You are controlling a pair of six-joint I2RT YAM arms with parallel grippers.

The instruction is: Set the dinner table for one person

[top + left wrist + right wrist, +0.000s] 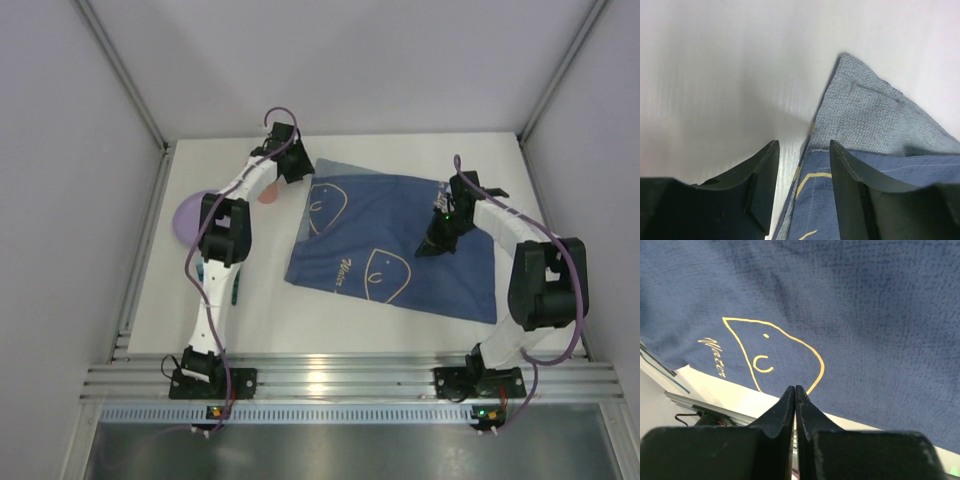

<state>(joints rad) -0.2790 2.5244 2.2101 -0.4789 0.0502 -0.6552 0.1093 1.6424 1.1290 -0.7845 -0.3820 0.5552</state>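
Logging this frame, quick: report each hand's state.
Left hand: open, holding nothing, over the edge of the dark-blue woven cloth with line drawings.
Right hand: closed, empty, above that cloth.

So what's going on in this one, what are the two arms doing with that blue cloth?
Both arms are at the dark-blue cloth spread on the white table. The left end effector is open, straddling the cloth's far-left corner, where the edge is folded over. The right end effector is shut over the cloth's right part, with nothing visibly pinched. A purple plate sits at the left, partly under the left arm.
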